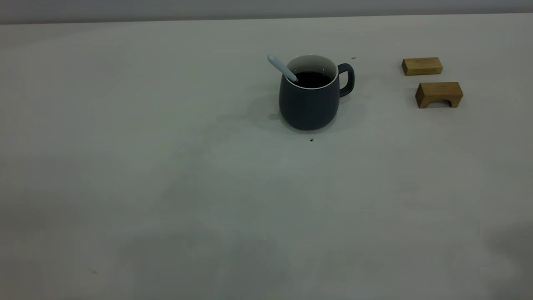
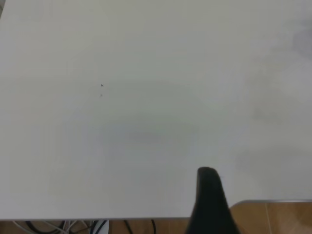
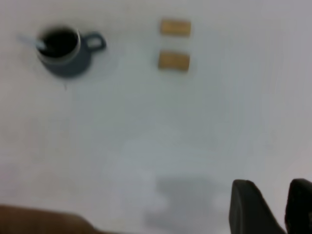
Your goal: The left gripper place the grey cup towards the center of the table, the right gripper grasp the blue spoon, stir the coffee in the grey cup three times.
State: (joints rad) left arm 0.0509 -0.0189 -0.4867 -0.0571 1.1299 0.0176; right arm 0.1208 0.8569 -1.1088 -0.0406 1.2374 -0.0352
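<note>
Grey cup (image 1: 308,104): rounded, matte slate-grey mug with a white interior and thin white rim; it stands upright on the table, toward the far middle of the exterior view, its loop handle pointing to that view's right.
Coffee (image 1: 313,79): black-brown liquid with a glossy surface, filling the cup well below the rim.
Blue spoon (image 1: 281,67): slim, pale-blue handle leaning on the cup's rim and sticking out up and to the left in the exterior view; its lower end dips into the coffee.
Table (image 1: 208,200): plain off-white matte top with a few tiny dark specks, one just in front of the cup.
Wooden blocks: two light-brown pieces to the right of the cup, well apart from it; the farther one (image 1: 422,66) is a flat rectangular bar, the nearer one (image 1: 439,94) has an arched cut-out underneath.
Writing: none can be read on any item.
Left gripper (image 2: 209,202): only one black finger shows, over bare table near its edge; the jaws are wide open.
Right gripper (image 3: 278,207): two black fingertips with a narrow gap between them, holding nothing, far from the cup.
</note>
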